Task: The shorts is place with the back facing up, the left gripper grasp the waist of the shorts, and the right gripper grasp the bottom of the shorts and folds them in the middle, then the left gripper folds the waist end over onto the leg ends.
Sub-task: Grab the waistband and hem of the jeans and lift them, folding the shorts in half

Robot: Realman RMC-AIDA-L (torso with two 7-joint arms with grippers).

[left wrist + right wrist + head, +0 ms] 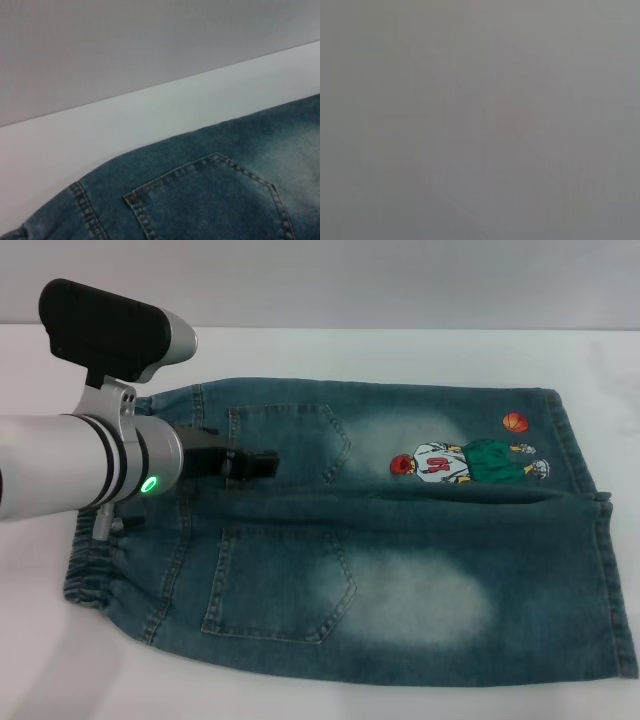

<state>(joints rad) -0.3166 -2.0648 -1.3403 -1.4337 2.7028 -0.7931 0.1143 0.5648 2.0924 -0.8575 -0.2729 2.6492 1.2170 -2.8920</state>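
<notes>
The blue faded-denim shorts [400,570] lie flat on the white table, back pockets up. The puckered waist [90,580] is at the left and the straight leg ends [605,540] at the right. A cartoon basketball player [465,462] and an orange ball [513,422] are printed on the far leg. My left gripper [255,466], a black claw on a silver arm with a green light, hovers over the far back pocket [290,440], just inside the waist. The left wrist view shows that pocket [215,200] and the shorts' far edge. My right gripper shows in no view.
Bare white table [400,355] runs beyond the shorts to a grey wall [150,40]. A strip of table [40,660] also lies free at the near left. The right wrist view is a blank grey field.
</notes>
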